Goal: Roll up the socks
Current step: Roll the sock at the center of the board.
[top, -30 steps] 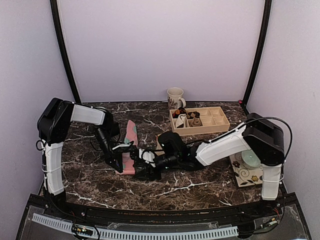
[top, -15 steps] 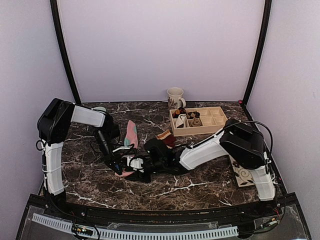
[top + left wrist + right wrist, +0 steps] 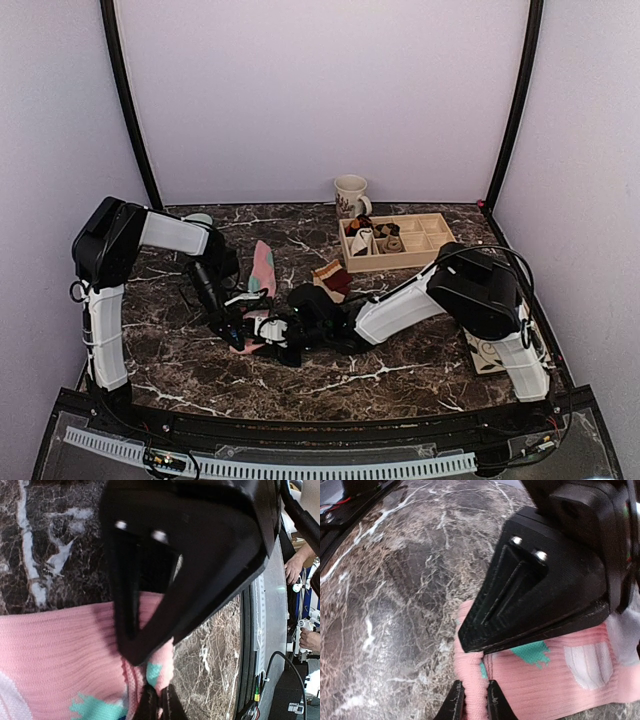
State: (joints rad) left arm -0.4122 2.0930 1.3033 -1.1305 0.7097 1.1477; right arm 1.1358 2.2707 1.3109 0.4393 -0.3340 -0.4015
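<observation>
The long pink sock (image 3: 263, 265) lies lengthwise on the marble, left of centre. Both grippers meet at its near end. My left gripper (image 3: 237, 337) is shut on the edge of the pink sock (image 3: 55, 655), and a sliver of pink shows between its tips (image 3: 160, 707). My right gripper (image 3: 268, 333) sits just right of it, its jaws closed on a raised fold of the pink sock (image 3: 560, 680) at the corner (image 3: 475, 705). The tan sock (image 3: 332, 276), with its dark-red cuff, lies apart behind the right arm's wrist.
A wooden compartment tray (image 3: 430, 250) holding small rolled bundles stands at the back right, with a mug (image 3: 350, 193) behind it. A patterned mat (image 3: 487, 352) lies by the right arm's base. The black front rail (image 3: 250, 645) runs close to the grippers.
The right arm has swung left to the sock's near end beside the left gripper. Its jaws have narrowed onto a fold. The tan sock has come further into view. The left arm has barely moved.
</observation>
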